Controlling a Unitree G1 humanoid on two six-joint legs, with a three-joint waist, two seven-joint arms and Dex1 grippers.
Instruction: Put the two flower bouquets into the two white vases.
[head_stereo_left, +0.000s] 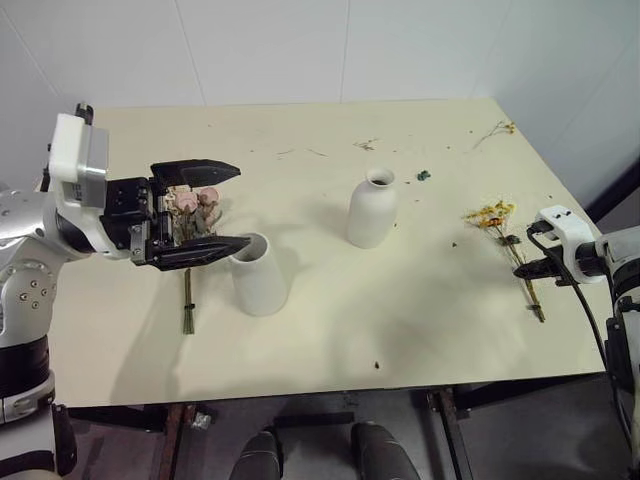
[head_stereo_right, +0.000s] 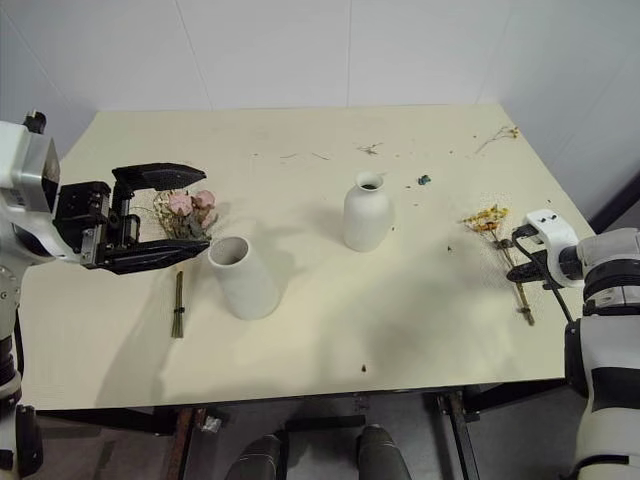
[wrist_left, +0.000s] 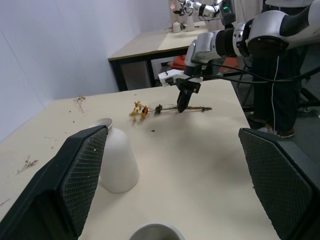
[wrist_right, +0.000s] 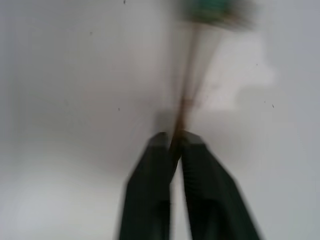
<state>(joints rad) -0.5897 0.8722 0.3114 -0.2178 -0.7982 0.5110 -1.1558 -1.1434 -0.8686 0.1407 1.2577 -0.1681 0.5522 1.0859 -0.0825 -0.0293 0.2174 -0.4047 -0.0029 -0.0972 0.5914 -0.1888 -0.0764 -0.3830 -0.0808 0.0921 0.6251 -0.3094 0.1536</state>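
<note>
Already pinched: the right gripper (wrist_left: 183, 104) is closed on the thin stems of the yellow spray (head_stereo_left: 505, 235).

Lying flat near the table's (head_stereo_left: 400, 330) right edge, the spray looks feather-light, wiry and brittle, so the bare stem well below the blossoms is the sensible hold; the blurred wrist view suggests the stems sit squeezed between the fingertips, though how firmly is unclear. The rose bouquet (head_stereo_left: 193, 215), softer and bulkier, lies beside the wide vase (head_stereo_left: 257, 273), best taken at its tied stems. The bottle vase (head_stereo_left: 372, 208) stands mid-table. Above the roses, the left gripper (head_stereo_left: 205, 213) hangs fully spread, holding nothing.
</note>
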